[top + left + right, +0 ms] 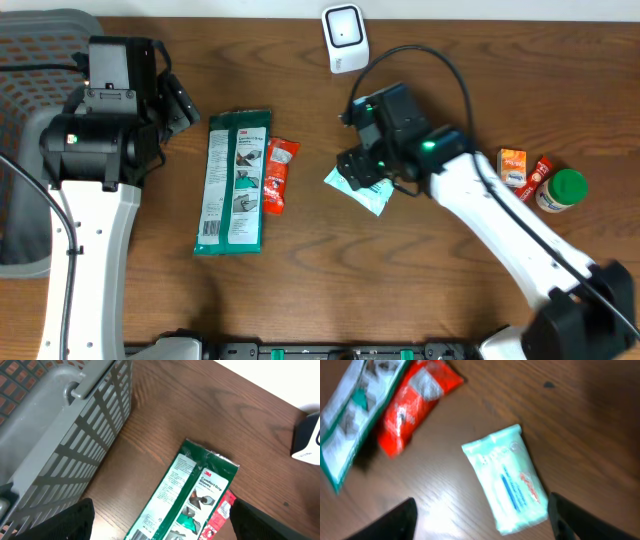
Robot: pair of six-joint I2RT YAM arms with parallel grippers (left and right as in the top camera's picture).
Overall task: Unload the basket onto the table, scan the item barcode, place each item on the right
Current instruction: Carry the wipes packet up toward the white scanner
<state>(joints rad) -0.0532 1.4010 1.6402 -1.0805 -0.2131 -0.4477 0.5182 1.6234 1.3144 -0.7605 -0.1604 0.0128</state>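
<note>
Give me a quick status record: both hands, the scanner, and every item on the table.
left hand: open, empty, above the green glove package
right hand: open, empty, over the wipes pack
wipes pack: lying on the table, not held
red packet: beside the green glove package
scanner: white, at the far table edge, apart from all items
other items: orange box, red tube, green-lidded jar, grouped together
basket: grey, by the left arm
</note>
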